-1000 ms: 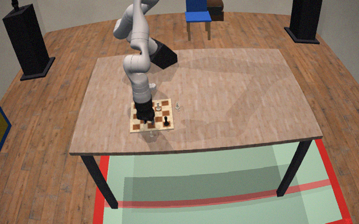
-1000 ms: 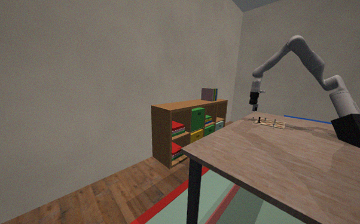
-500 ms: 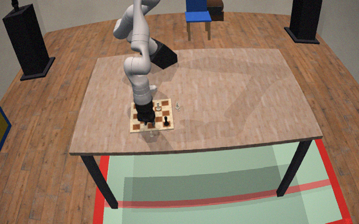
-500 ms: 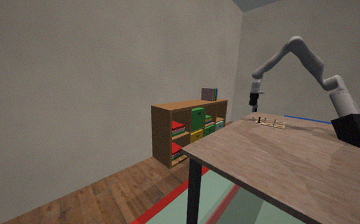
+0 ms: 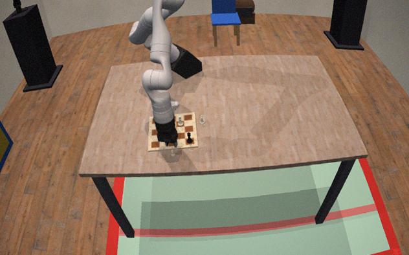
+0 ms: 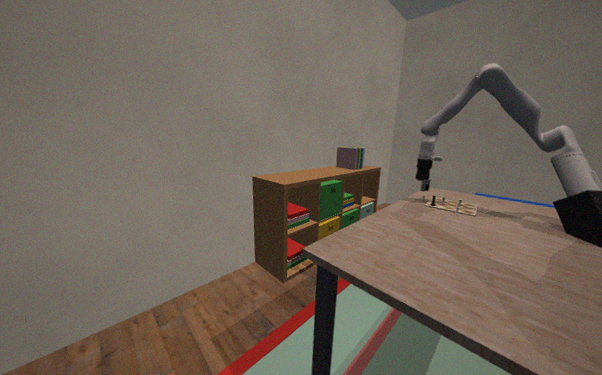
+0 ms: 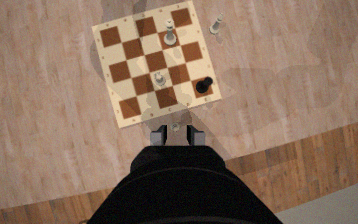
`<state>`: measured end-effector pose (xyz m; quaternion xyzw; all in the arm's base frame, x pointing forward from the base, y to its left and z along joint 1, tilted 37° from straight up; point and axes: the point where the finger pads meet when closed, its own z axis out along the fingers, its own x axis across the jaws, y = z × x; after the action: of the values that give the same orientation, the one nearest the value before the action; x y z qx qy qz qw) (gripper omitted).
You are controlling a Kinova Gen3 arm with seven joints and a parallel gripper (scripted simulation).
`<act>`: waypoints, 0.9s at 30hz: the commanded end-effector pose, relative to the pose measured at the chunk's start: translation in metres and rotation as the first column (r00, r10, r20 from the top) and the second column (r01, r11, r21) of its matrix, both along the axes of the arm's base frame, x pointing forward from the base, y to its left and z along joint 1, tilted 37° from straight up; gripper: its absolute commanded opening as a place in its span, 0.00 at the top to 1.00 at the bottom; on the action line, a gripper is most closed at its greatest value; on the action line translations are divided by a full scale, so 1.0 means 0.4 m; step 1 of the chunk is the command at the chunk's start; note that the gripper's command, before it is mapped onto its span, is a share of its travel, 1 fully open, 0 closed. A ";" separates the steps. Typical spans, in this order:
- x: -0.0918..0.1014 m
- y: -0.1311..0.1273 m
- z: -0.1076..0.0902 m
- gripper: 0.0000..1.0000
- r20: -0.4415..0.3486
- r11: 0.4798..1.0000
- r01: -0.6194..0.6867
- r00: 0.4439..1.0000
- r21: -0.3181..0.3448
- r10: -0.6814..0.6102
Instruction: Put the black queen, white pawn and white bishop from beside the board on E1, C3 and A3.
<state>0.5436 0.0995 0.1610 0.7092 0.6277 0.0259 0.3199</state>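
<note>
The end effector (image 5: 171,144) (image 6: 425,188) (image 7: 176,131) is hovering, fingers parted and holding nothing, above what is probably the white pawn (image 5: 172,152) (image 6: 424,198) (image 7: 174,127).

Arm (image 5: 160,53) (image 6: 512,94): light grey, smooth, rounded segments, thin seam lines. Base (image 5: 191,68) (image 6: 597,219): black, angular block. Farthest from the base along the arm: gripper (image 5: 171,144) (image 6: 425,188) (image 7: 176,131), black housing, two grey-and-black fingers.

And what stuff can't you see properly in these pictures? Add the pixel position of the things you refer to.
- Board (image 5: 195,130) (image 6: 465,214) (image 7: 113,100) letters and digits: too small and blurred to read, even in the wrist view.
- White piece in from the board's edge (image 6: 443,200) (image 7: 159,78): hidden by the arm in the top view.
- Tall black stand (image 5: 349,16): its top is cut off by the top view's edge.
</note>
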 end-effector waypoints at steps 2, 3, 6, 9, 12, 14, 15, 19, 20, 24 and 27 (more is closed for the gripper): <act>0.003 -0.010 -0.005 0.32 -0.001 1.000 0.005 1.000 -0.002 -0.005; 0.005 -0.011 -0.008 0.32 -0.001 1.000 0.005 1.000 -0.002 -0.005; 0.009 -0.016 -0.016 0.32 -0.001 1.000 0.005 1.000 -0.002 -0.005; 0.013 -0.020 -0.024 0.32 -0.001 1.000 0.005 1.000 -0.002 -0.005; 0.017 -0.023 -0.030 0.32 -0.001 1.000 0.005 1.000 -0.002 -0.005; 0.018 -0.025 -0.033 0.32 -0.001 1.000 0.005 1.000 -0.002 -0.005; 0.019 -0.025 -0.034 0.32 -0.001 1.000 0.005 1.000 -0.002 -0.005; 0.020 -0.026 -0.036 0.32 -0.001 1.000 0.005 1.000 -0.002 -0.005; 0.021 -0.027 -0.037 0.32 -0.001 1.000 0.005 1.000 -0.002 -0.005; 0.022 -0.028 -0.039 0.32 -0.001 1.000 0.005 1.000 -0.002 -0.005; 0.022 -0.028 -0.039 0.32 -0.001 1.000 0.005 1.000 -0.002 -0.005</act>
<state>0.5520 0.0881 0.1450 0.7106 0.6260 0.0235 0.3204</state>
